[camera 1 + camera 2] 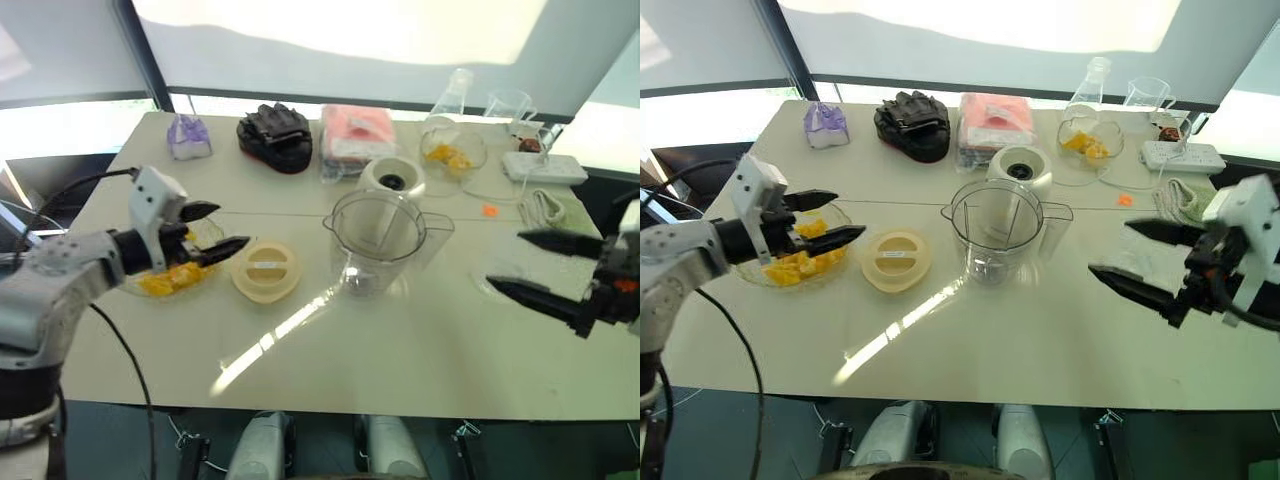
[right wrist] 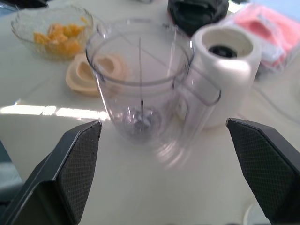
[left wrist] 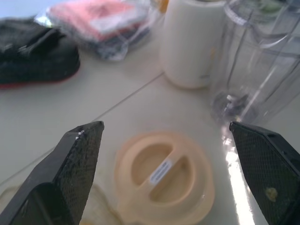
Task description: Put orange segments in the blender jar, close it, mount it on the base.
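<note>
Right now the big clear blender jar stands empty on the table. The squat cream-white base sits just behind it. The yellow-orange segments lie in a glass dish left of the jar, under the wide-open left gripper. The right gripper, also open and empty, hangs to the jar's right.

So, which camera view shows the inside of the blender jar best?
The right wrist view: blender jar is near, its blades visible. Both eye views show it smaller, from above; the left wrist view catches part of its wall.
</note>
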`<state>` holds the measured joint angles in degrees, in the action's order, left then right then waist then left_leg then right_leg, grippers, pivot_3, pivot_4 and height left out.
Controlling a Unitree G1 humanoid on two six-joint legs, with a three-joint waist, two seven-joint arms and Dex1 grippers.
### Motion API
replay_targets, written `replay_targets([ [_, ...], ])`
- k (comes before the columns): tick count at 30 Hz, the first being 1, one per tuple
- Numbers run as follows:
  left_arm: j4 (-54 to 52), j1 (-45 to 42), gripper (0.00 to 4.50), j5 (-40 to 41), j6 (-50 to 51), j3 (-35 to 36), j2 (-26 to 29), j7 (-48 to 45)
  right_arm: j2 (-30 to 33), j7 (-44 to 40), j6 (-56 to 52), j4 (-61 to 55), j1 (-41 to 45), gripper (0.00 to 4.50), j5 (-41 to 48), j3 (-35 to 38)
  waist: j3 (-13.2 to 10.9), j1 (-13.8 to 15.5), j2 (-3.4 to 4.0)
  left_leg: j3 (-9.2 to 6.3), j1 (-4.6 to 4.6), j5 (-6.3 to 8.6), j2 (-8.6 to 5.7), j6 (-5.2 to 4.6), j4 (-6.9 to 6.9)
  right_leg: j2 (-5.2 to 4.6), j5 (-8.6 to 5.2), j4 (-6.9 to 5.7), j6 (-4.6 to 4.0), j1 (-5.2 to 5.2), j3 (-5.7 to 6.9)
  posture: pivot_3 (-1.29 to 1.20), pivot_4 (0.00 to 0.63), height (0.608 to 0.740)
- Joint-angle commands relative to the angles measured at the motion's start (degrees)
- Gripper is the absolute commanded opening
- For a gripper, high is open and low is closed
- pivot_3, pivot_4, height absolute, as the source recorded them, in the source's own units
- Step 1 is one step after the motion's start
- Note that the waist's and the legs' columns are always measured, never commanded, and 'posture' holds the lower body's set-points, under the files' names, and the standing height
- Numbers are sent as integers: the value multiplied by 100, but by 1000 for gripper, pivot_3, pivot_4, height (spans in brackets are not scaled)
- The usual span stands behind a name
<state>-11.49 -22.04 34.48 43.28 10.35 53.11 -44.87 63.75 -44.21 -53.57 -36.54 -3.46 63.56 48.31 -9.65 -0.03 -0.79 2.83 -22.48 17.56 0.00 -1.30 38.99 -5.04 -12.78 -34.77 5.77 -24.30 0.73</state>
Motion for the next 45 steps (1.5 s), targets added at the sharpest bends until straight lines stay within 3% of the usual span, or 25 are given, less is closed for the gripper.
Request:
replay_targets([
  [1, 905, -295, 4471, -418, -54, -75, 556, -444, 221, 384, 61, 13, 684, 4500, 860, -44, -12, 22, -20, -1, -1, 0, 1, 0, 0, 0, 0, -6, -1, -5, 0, 0, 150, 740],
  [5, 1703, -290, 4471, -1032, -638, -586, 966, -1108, 241, 828, 256, -94, 1444, 4500, 1336, -794, -16, 28, -19, 11, -5, 0, 5, 1, -3, -9, -1, -12, -1, -15, -1, 0, 150, 740],
  [12, 3043, -603, 4471, -2595, -2778, -1507, 1025, -1573, -10, 1114, 454, -325, 1716, 4500, 1179, -1671, -15, 75, -26, 9, -50, 1, -14, 4, 1, -78, 1, -8, -4, -48, -3, 0, 150, 740],
  [15, 3795, -987, 4471, -2910, -3361, -1657, 786, -1623, -86, 1177, 524, -349, 1714, 4500, 1087, -1830, -14, 77, -25, 10, -97, -2, -18, 8, 4, -87, 10, -12, -14, -101, -4, 0, 150, 740],
  [26, 6432, -2433, 4471, -4335, -5846, -2517, 210, -2102, -367, 1613, 643, -575, 1580, 4500, 1026, -1937, -13, 65, -26, 11, -98, -2, -18, 7, 6, -88, 12, -27, -11, -107, 2, 0, 150, 740],
  [31, 7402, -3156, 4471, -4761, -6266, -2806, -109, -2507, -415, 1734, 697, -605, 1569, 4500, 988, -1975, -12, 75, -26, 12, -98, -3, -19, 5, 14, -85, 13, -35, -9, -105, 8, 0, 150, 740],
  [45, 8541, -4021, 4471, -6150, -6804, -3596, -797, -1901, -510, 2260, 812, -699, 1517, 4500, 1007, -1967, -12, 77, -32, 14, -93, -2, -21, -3, 44, -49, 47, -44, 52, -83, 30, 0, 150, 740],
])
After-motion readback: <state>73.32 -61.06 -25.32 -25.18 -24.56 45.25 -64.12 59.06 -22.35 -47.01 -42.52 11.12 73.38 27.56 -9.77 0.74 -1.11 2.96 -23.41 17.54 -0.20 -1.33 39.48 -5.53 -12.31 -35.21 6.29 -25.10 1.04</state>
